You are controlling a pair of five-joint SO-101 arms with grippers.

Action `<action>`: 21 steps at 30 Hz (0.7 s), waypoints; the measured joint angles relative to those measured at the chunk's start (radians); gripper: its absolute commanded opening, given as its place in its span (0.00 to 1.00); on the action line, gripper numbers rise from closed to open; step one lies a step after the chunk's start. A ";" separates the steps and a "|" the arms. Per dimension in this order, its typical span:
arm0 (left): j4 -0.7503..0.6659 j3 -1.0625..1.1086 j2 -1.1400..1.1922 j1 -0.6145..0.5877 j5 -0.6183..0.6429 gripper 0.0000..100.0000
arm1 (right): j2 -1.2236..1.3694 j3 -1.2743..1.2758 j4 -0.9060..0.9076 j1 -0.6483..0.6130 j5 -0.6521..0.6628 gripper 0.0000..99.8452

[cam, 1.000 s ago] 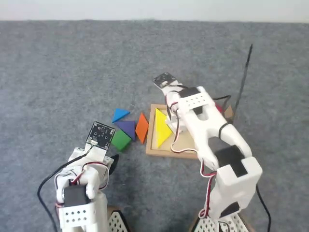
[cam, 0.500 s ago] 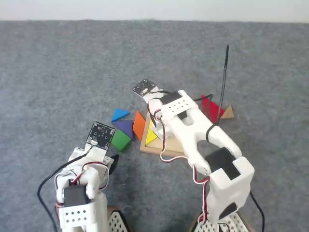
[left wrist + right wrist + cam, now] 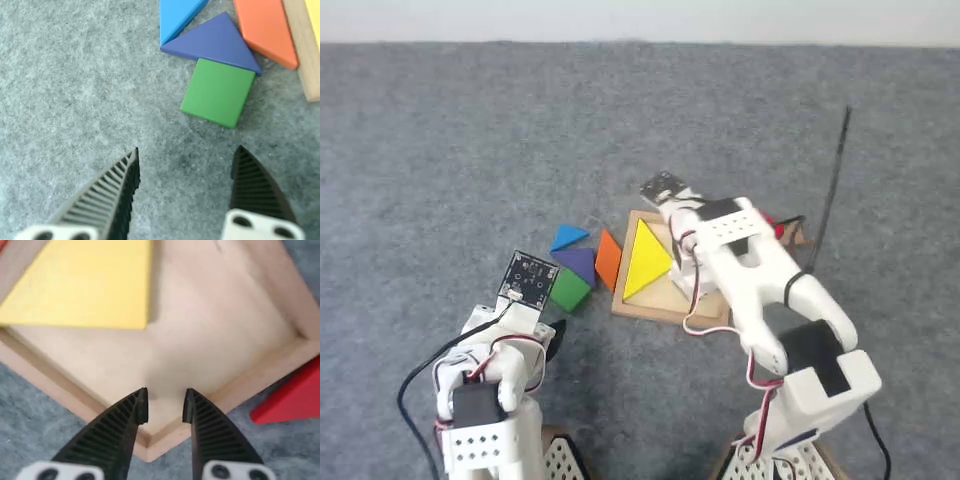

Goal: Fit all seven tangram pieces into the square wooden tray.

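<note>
The square wooden tray (image 3: 650,305) lies mid-table with the yellow triangle (image 3: 645,260) flat in its left part. Just left of it lie the orange parallelogram (image 3: 609,261), blue triangle (image 3: 568,237), purple triangle (image 3: 581,263) and green square (image 3: 570,290). A red piece (image 3: 779,229) and a tan piece (image 3: 801,237) peek out beyond the right arm (image 3: 735,240). My right gripper (image 3: 165,407) hovers over the tray's bare floor (image 3: 215,325) near a corner, slightly open and holding nothing. My left gripper (image 3: 185,162) stands open over carpet, short of the green square (image 3: 217,92).
Grey carpet covers the table, with free room at the left and far side. A thin black cable (image 3: 832,190) rises beside the right arm. The tray's rim (image 3: 307,60) touches the orange piece (image 3: 265,30). The red piece (image 3: 295,397) lies just outside the tray's corner rim (image 3: 250,385).
The right arm swung left over the tray, then back right. The tray slid slightly left and the yellow triangle turned within it. The left arm stayed still.
</note>
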 measured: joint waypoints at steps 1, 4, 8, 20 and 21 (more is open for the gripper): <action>0.000 0.000 0.000 0.000 0.000 0.28 | 0.000 0.000 0.000 0.020 0.014 0.15; 0.000 0.000 0.000 0.000 0.000 0.28 | 0.000 0.000 0.000 0.081 0.057 0.15; 0.000 0.000 0.000 0.000 0.000 0.28 | 0.000 0.000 0.000 0.126 0.069 0.15; 0.000 0.000 0.000 0.000 0.000 0.28 | -0.181 -0.166 0.094 0.164 0.038 0.15; 0.000 0.000 0.000 0.000 0.000 0.28 | -0.178 -0.180 0.086 0.183 0.034 0.15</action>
